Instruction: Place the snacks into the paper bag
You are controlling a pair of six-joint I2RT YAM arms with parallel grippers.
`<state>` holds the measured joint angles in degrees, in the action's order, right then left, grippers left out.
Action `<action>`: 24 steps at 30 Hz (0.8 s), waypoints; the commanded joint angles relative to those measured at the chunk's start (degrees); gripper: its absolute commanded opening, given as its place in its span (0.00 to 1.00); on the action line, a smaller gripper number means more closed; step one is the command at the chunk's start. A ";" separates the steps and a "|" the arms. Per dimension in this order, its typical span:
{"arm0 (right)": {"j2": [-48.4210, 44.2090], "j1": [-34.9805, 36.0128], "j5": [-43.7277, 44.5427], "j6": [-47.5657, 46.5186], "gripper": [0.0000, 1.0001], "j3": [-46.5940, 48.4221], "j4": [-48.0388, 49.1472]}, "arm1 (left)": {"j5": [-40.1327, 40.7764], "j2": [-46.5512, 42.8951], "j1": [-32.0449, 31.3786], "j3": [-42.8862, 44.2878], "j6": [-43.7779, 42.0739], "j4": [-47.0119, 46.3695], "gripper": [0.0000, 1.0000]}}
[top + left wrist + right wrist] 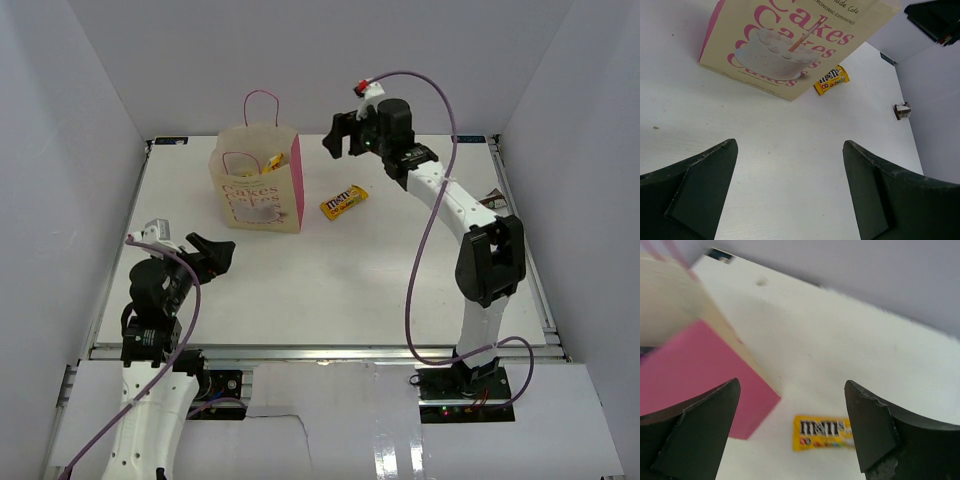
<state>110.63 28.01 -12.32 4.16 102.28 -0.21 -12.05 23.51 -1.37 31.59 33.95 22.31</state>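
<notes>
Lying crosswise, yellow packet (343, 202), bag (255, 195) upright

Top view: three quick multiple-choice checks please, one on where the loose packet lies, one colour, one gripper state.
1. The loose yellow packet lies: A right of the paper bag; B left of it; C behind it.
2. The bag's side panel is: A blue; B green; C pink.
3. The right gripper is: A shut on a packet; B open, empty; C shut, empty.
Answers: 1 A, it lies off the bag's pink side; 2 C, seen in top and wrist views; 3 B, fingers wide apart, nothing between.
</notes>
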 commanded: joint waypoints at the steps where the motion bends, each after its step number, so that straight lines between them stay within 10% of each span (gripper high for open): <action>1: -1.82 -2.43 8.52 15.77 0.90 -8.64 0.30 | -0.86 1.18 -0.22 -0.04 0.41 -0.42 0.96; 24: 14.08 -3.84 19.53 26.86 0.96 -10.79 -1.55 | -1.13 0.57 -0.22 0.31 3.57 2.13 0.96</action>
<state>123.81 24.12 6.87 29.76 89.36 -3.29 -13.28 23.86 -1.37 31.59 36.64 23.62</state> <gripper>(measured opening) 0.970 0.963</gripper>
